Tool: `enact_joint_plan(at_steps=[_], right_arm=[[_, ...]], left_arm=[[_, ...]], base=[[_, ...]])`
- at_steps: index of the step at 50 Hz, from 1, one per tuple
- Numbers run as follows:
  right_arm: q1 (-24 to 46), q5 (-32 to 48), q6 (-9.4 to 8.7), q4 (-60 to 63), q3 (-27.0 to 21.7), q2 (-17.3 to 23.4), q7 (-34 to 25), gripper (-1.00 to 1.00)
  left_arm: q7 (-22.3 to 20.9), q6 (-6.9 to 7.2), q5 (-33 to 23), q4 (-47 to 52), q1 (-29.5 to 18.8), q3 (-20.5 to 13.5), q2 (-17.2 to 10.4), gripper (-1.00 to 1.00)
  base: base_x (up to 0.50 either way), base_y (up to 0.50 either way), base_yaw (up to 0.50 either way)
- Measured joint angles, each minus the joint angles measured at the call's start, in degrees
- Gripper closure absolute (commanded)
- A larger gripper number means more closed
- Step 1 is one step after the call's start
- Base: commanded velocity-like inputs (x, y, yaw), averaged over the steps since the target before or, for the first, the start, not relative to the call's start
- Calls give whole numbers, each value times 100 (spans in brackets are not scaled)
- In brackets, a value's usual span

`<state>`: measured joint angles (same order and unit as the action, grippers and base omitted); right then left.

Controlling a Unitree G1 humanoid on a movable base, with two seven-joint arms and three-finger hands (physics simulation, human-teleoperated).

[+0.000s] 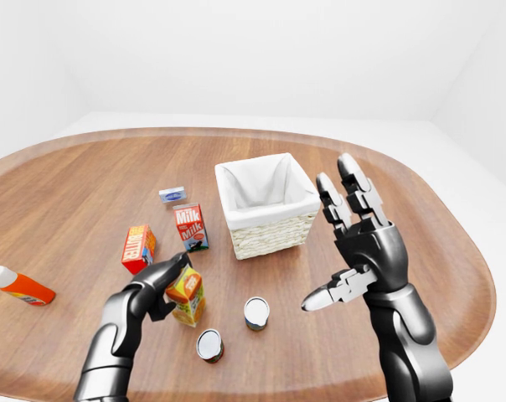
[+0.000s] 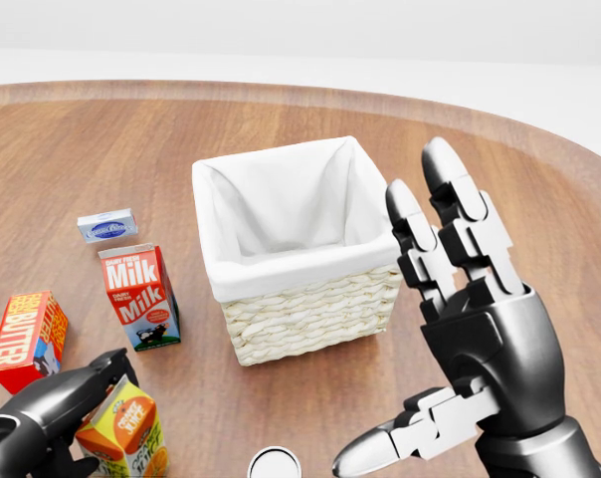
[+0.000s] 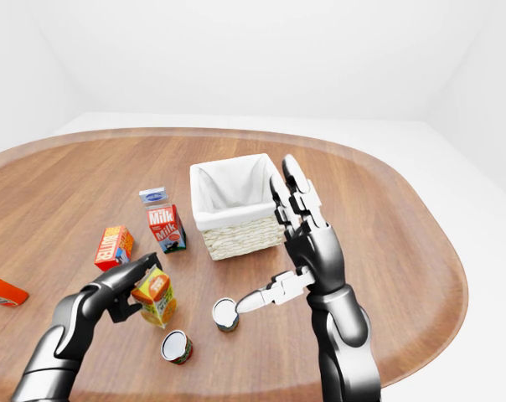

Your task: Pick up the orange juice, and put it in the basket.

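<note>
In the left-eye view a broad oval wooden table [image 1: 85, 184] with a raised rim stands in a plain white room, and this wide view takes in things the head view cuts off: an orange tube with a white cap [image 1: 17, 285] lying at the far left edge, and two cans, one [image 1: 256, 312] below the basket and one [image 1: 209, 344] lower left of it. The wicker basket [image 1: 265, 205] with its white liner sits near the table's middle, with a milk carton [image 1: 191, 227], a butter box [image 1: 138, 249] and a small blue-and-white box [image 1: 172, 194] to its left. The left hand [image 1: 157, 285] wraps its fingers around the orange juice [image 1: 187, 295], a carton standing upright with its long axis vertical and gabled top up, well left of and below the basket. The right hand [image 1: 364, 247] is raised with fingers spread, holding nothing. The head view is closer and lower: only the rim of one can [image 2: 275, 463] shows at the bottom edge, and the juice carton [image 2: 129, 430] at lower left leans slightly, printed face toward the camera, dark fingers [image 2: 67, 403] across its left side. The right-eye view shows the carton's [image 3: 156, 296] base on or just above the wood; I cannot tell which
</note>
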<state>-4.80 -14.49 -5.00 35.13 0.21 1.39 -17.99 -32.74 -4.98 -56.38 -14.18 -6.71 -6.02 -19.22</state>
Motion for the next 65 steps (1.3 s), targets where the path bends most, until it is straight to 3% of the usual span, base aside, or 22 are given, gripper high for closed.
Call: enact_joint_plan(at_steps=[24,65], right_arm=[[-45,0,0,-56,22,-7,-10,-100],[-50,8,0,-89,49,-9,0,-100]], left_arm=[[-718,1,789,886,228,-417,-27,100],[-726,0,2118,2641,475,-1024,2,100]], base=[[0,0,0],[0,0,0]])
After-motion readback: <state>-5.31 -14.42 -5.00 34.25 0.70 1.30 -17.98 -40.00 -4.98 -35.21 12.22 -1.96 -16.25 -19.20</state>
